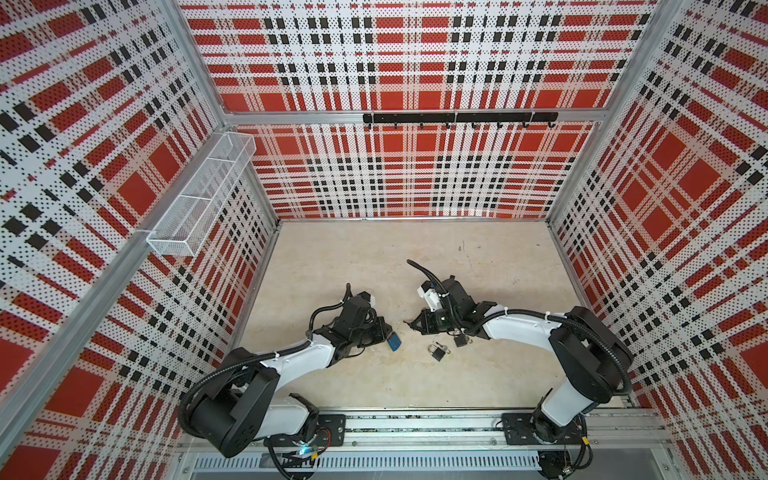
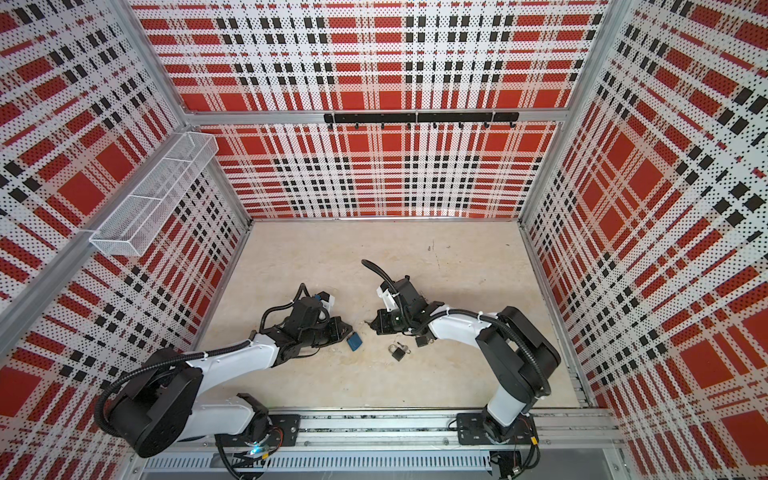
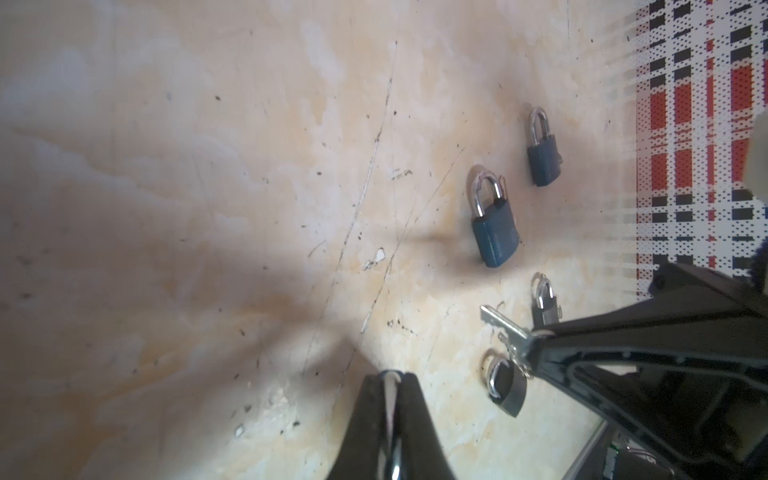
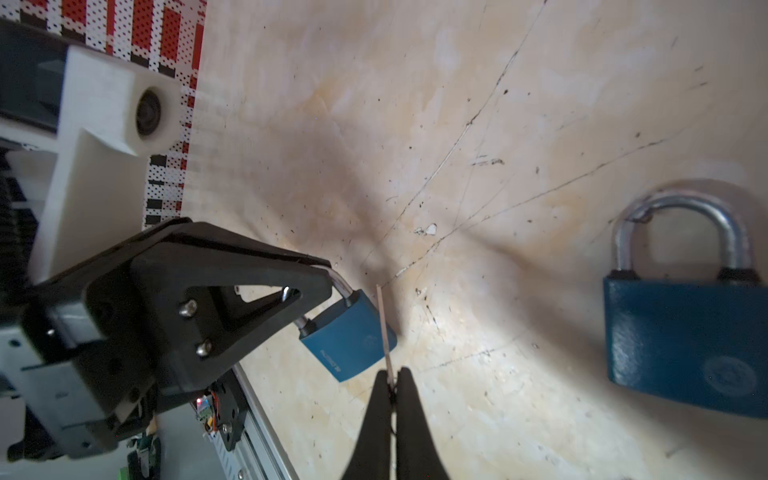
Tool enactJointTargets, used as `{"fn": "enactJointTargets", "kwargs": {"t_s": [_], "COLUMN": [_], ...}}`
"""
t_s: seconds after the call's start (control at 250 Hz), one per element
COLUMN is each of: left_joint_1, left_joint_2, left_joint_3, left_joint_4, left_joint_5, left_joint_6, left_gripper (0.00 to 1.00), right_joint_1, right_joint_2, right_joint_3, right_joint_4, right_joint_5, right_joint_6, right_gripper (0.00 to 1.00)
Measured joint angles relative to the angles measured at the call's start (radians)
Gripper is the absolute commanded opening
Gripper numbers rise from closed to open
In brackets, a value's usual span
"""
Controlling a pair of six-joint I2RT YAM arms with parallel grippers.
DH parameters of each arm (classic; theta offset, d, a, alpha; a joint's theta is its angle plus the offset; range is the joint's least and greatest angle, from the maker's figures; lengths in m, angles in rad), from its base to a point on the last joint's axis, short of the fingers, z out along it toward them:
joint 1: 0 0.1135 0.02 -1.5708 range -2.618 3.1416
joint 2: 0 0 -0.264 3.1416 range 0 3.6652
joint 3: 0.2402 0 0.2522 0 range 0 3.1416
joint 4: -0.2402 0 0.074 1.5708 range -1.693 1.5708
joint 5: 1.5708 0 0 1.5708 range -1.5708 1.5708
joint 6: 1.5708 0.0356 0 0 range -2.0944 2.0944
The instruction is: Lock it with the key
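A blue padlock (image 1: 394, 343) (image 4: 349, 338) hangs by its silver shackle from my left gripper (image 1: 388, 332) (image 3: 390, 376), which is shut on the shackle. My right gripper (image 1: 414, 323) (image 4: 392, 374) is shut on a small silver key (image 4: 384, 328) (image 3: 496, 322). The key's blade points toward the left gripper. In the right wrist view the blade runs edge-on past the side of the padlock's body. I cannot tell whether they touch. In both top views a small gap shows between the key tip and the padlock.
Several other padlocks lie on the beige table, two dark ones (image 1: 438, 352) (image 1: 460, 340) in front of the right gripper and a blue one (image 4: 685, 332) close beside it. A wire basket (image 1: 199, 195) hangs on the left wall. A hook rail (image 1: 459, 118) crosses the back wall.
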Motion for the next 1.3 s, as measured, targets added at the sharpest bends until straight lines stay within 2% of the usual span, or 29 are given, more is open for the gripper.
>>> {"fn": "enactJointTargets", "kwargs": {"t_s": [0.024,0.152,0.324,0.456,0.5,0.624,0.812,0.868,0.968,1.004,1.036,1.056,1.1,1.189,1.301], "left_joint_1": [-0.001,-0.005,-0.007,-0.008,-0.007,0.005,0.058,0.078,0.118,0.129,0.14,0.146,0.155,0.167,0.193], "left_joint_2": [0.002,0.005,-0.012,-0.09,-0.123,-0.217,-0.359,-0.399,-0.469,-0.486,-0.501,-0.509,-0.52,-0.519,-0.443], "left_joint_3": [0.0,-0.001,-0.008,-0.009,-0.009,-0.008,-0.005,-0.003,0.01,0.019,0.031,0.039,0.055,0.071,0.062], "left_joint_4": [0.003,0.004,0.0,-0.03,-0.044,-0.102,-0.224,-0.255,-0.315,-0.332,-0.344,-0.35,-0.353,-0.305,-0.172], "left_joint_5": [-0.008,-0.049,-0.097,-0.146,-0.162,-0.208,-0.27,-0.286,-0.333,-0.354,-0.381,-0.404,-0.454,-0.584,-0.724], "left_joint_6": [-0.004,-0.013,-0.018,-0.02,-0.019,-0.013,0.021,0.035,0.069,0.084,0.103,0.115,0.146,0.238,0.378], "left_gripper": [0.37,0.44,0.46,0.47,0.48,0.51,0.57,0.63,0.7,0.73,0.79,0.84,0.91,0.96,1.0], "right_joint_1": [0.003,0.038,0.073,0.074,0.074,0.074,0.078,0.078,0.077,0.076,0.072,0.067,0.06,-0.006,-0.196], "right_joint_2": [0.008,0.071,0.125,0.126,0.126,0.126,0.126,0.126,0.097,0.068,0.033,0.006,-0.061,-0.22,-0.398], "right_joint_3": [0.0,0.0,0.0,0.0,0.0,0.0,0.0,0.0,0.0,0.0,0.0,0.0,0.0,0.0,-0.008], "right_joint_4": [0.013,0.071,0.11,0.127,0.128,0.131,0.129,0.126,0.082,0.053,0.023,0.001,-0.035,-0.085,-0.108], "right_joint_5": [0.003,0.028,0.058,0.088,0.098,0.111,0.125,0.132,0.158,0.171,0.185,0.199,0.218,0.24,0.28], "right_joint_6": [0.008,0.045,0.082,0.096,0.098,0.108,0.112,0.11,0.091,0.078,0.056,0.04,0.007,-0.076,-0.179], "right_gripper": [0.0,0.0,0.0,0.0,0.04,0.24,0.29,0.3,0.39,0.45,0.53,0.65,0.82,0.99,1.0]}}
